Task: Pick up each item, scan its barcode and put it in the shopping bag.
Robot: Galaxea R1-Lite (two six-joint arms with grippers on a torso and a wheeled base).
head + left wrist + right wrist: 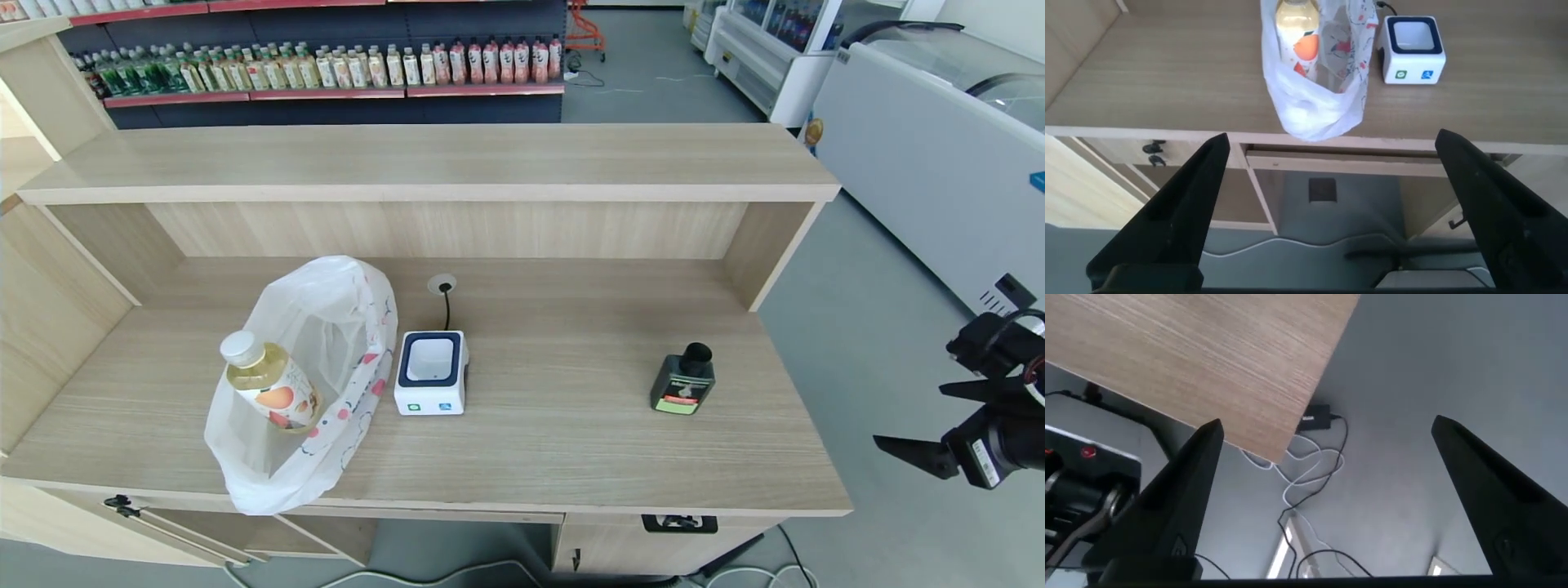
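In the head view, the shopping bag (326, 343) stands at the left of the counter (555, 433) with its mouth gaping, so items can be dropped in. A juice bottle (269, 384) already leans inside it. The scanner (431, 371) sits just right of the bag, window up, handy for passing a barcode over. A dark bottle (684, 380) stands upright well to the right, likely the next item. The right gripper (910, 416) hangs off the counter's right end, released and empty, probably staged to reach that bottle.

In the left wrist view, the left gripper (1333, 147) is spread wide and holds nothing. It sits before the counter's near edge, facing the bag and scanner.

In the right wrist view, the fingers splay over floor cables (1306, 474), beside the counter's corner.
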